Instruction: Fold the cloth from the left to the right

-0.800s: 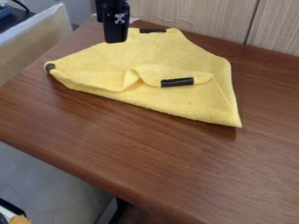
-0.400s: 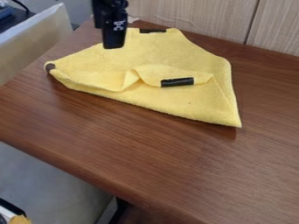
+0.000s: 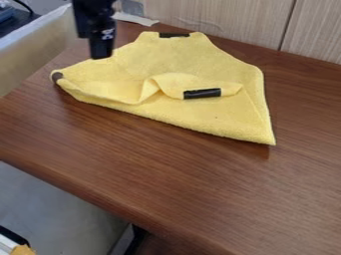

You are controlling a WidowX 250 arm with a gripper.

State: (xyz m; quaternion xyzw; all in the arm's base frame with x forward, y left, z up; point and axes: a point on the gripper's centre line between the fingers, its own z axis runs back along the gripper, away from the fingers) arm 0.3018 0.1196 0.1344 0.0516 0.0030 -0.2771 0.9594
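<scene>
Yellow cloth [image 3: 176,57] in the middle and far part of the brown wooden tabletop [image 3: 133,164], partly folded over itself. Black strip [image 3: 202,93] on the turned-in flap [image 3: 170,82], with a raised crease just left of it; dark strip [image 3: 174,35] at the far edge; dark patch [image 3: 57,75] at the left corner; pointed corner at the near right. Black gripper [image 3: 101,56] at the far left, pointing down by the cloth's far-left edge; cannot tell whether spread or closed, nor whether in contact with the cloth. Beyond the tabletop, pale wood panelling [image 3: 220,17].
</scene>
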